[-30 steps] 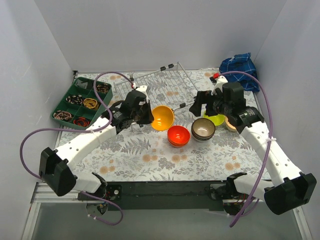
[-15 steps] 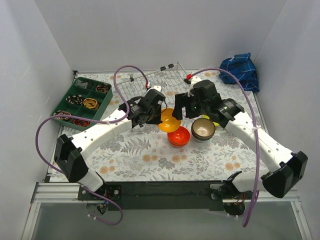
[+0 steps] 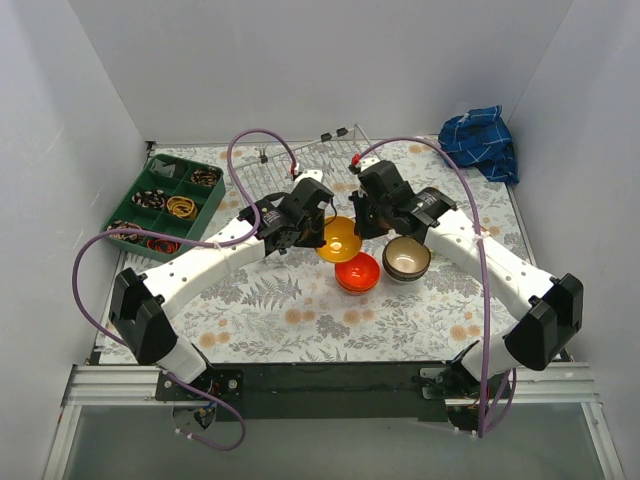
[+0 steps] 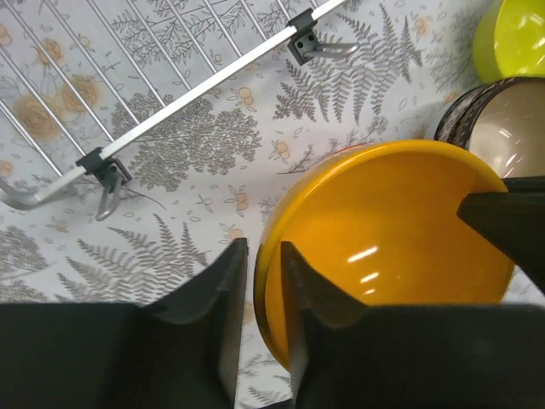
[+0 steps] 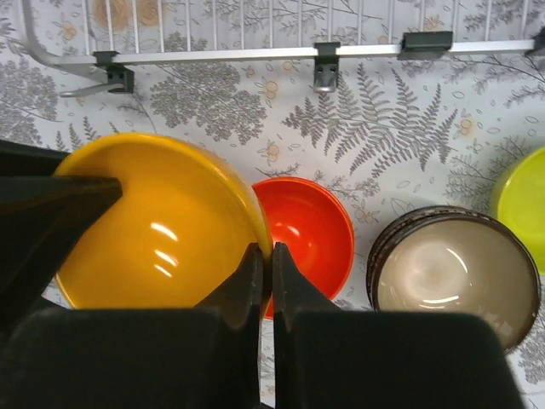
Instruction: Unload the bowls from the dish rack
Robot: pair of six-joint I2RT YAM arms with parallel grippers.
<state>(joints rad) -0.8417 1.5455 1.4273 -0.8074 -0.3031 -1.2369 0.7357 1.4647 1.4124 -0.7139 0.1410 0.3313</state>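
Note:
An orange bowl (image 3: pixel 338 238) hangs tilted above the mat, between my two grippers. My right gripper (image 5: pixel 266 251) is shut on its right rim. My left gripper (image 4: pixel 262 251) straddles the opposite rim, its jaws slightly parted with a small gap beside the rim. In the top view the left gripper (image 3: pixel 320 233) and right gripper (image 3: pixel 359 228) face each other across the bowl. A red bowl (image 3: pixel 357 271) and a brown bowl (image 3: pixel 407 258) rest on the mat just in front. The wire dish rack (image 3: pixel 265 175) lies behind the grippers; no bowl shows in the part of it I can see.
A lime-green bowl (image 5: pixel 521 200) stands on the mat right of the brown bowl (image 5: pixel 456 273). A green compartment tray (image 3: pixel 165 205) with small items lies at the far left. A blue cloth (image 3: pixel 480 140) lies in the back right corner. White walls close three sides.
My left arm carried the orange bowl to the right. My right gripper swung left from the lime-green bowl and shut on the orange bowl's rim. The left jaws have parted slightly.

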